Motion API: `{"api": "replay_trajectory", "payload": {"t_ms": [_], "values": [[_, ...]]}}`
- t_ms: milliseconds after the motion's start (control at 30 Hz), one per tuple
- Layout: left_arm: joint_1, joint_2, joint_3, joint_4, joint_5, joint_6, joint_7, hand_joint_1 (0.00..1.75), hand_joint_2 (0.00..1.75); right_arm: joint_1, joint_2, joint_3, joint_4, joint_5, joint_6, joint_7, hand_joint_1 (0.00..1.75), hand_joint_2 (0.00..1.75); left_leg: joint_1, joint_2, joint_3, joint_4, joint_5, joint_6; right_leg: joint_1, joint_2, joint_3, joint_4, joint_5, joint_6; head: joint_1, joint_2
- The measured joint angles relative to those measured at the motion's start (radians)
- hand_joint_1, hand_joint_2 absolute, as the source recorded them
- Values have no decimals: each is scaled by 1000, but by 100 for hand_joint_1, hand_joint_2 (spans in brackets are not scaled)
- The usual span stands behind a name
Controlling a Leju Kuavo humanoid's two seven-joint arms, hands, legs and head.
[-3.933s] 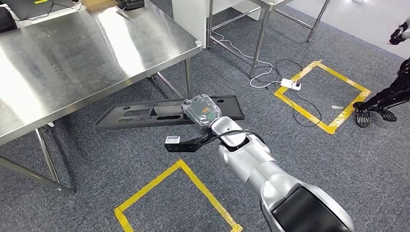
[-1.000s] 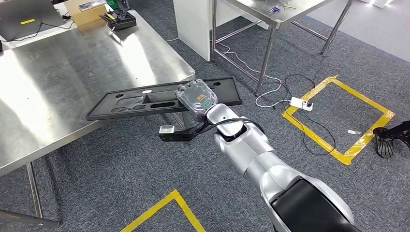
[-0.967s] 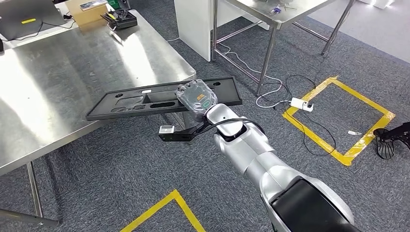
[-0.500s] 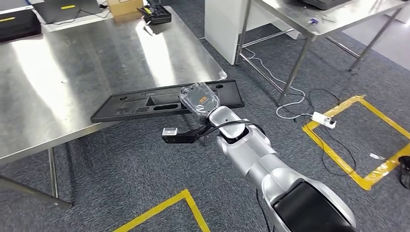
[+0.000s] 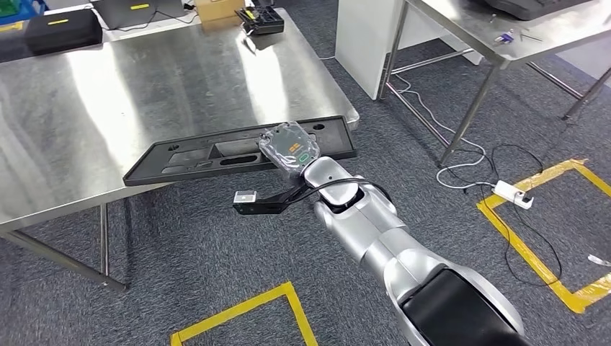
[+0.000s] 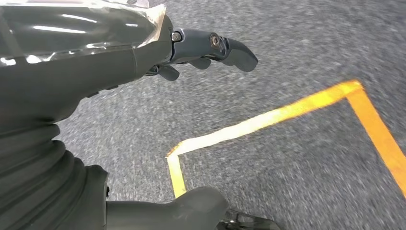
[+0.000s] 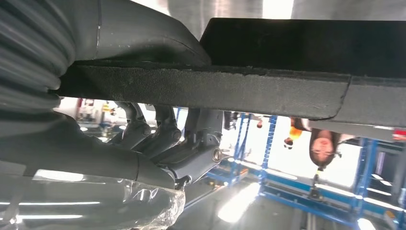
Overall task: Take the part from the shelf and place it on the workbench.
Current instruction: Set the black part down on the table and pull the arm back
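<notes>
1. Workbench [image 5: 144, 94] – steel top, at the left of the head view; boxes and a tool case sit along its far edge.
2. Part [image 5: 216, 153] – long black panel with cut-outs, held roughly level, its far edge over the workbench's near edge.
3. Right hand [image 5: 288, 148] – grips the part near its right end, thumb on one face, fingers [image 7: 163, 134] on the other.
4. Left hand [image 6: 95, 57] – over carpet and yellow tape [image 6: 268, 120]; fingers open, holding nothing.
</notes>
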Motion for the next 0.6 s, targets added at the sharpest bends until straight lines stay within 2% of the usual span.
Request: {"api": "replay_trajectory", "payload": {"t_ms": [67, 100, 133, 200, 233, 267, 333, 400, 433, 467, 500, 533, 600], "values": [[-1, 2, 0, 0, -2, 0, 1, 0, 175, -1, 0, 0, 0, -1, 0, 0, 150, 175, 0, 37, 72, -138, 64, 0, 4, -14, 6, 1, -7, 9, -2, 0], [-3, 2, 0, 0, -4, 0, 2, 0, 175, -1, -1, 0, 0, -1, 0, 0, 150, 175, -3, 50, 97, -188, 81, 4, 9, -20, 8, 2, -10, 15, 0, 0], [-3, 2, 0, 0, -5, 0, 3, 0, 175, -2, -1, 0, -1, -1, 0, -1, 150, 175, -6, 58, 110, -214, 86, 10, 14, -27, 10, 3, -14, 21, 2, 0], [-4, 2, 0, 0, -7, -1, 3, 0, 175, -4, 0, 0, -1, -1, 0, -1, 150, 175, -13, 40, 110, -221, 83, 27, 18, -44, 14, 2, -18, 32, 7, 0], [-3, 2, 0, 0, -7, -1, 3, 0, 175, -4, 0, 0, -1, -1, 0, -1, 150, 175, -14, 31, 112, -224, 85, 35, 17, -45, 14, 6, -23, 37, 8, 0], [-3, 2, 0, 0, -8, -1, 4, 0, 175, -5, 0, 0, -2, -1, 0, -1, 150, 175, -14, 22, 116, -228, 88, 44, 16, -35, 9, 21, -34, 40, 8, 0], [-4, 3, 0, -1, -8, -1, 4, 0, 175, -5, -3, 0, -3, -1, 0, -1, 150, 175, -13, 3, 122, -234, 92, 60, 11, 6, -36, 118, -80, 37, 10, 0], [-6, 4, 0, -1, -8, -1, 4, 0, 175, 0, -8, 0, -3, -2, 0, -2, 150, 175, -14, -21, 122, -234, 91, 67, 8, 34, -110, 265, -133, 31, 13, 0], [-5, 4, 0, -1, -8, -1, 4, 0, 175, 4, -11, 0, -3, -1, 0, -2, 150, 175, -15, -35, 122, -234, 91, 68, 7, 39, -136, 308, -142, 34, 13, 0], [-5, 3, 0, -1, -8, -2, 4, 0, 175, 6, -13, 0, -3, 0, 0, -2, 150, 175, -15, -48, 123, -233, 90, 68, 7, 41, -146, 316, -137, 40, 14, 0], [-4, 3, 0, -1, -8, -2, 5, 0, 175, 8, -13, 0, -3, 0, 0, -2, 150, 175, -16, -61, 123, -232, 90, 68, 7, 44, -132, 276, -112, 48, 14, 0], [-4, 3, 0, -1, -8, -3, 5, 0, 175, 7, -13, 0, -3, 0, 0, -2, 150, 175, -16, -74, 124, -231, 89, 67, 7, 51, -103, 204, -78, 54, 14, 0], [-4, 2, 1, -1, -9, -4, 6, 0, 175, 5, -13, 0, -4, 1, 2, -3, 150, 175, -18, -95, 123, -227, 86, 61, 6, 77, -40, 62, -19, 57, 15, 0]]}}
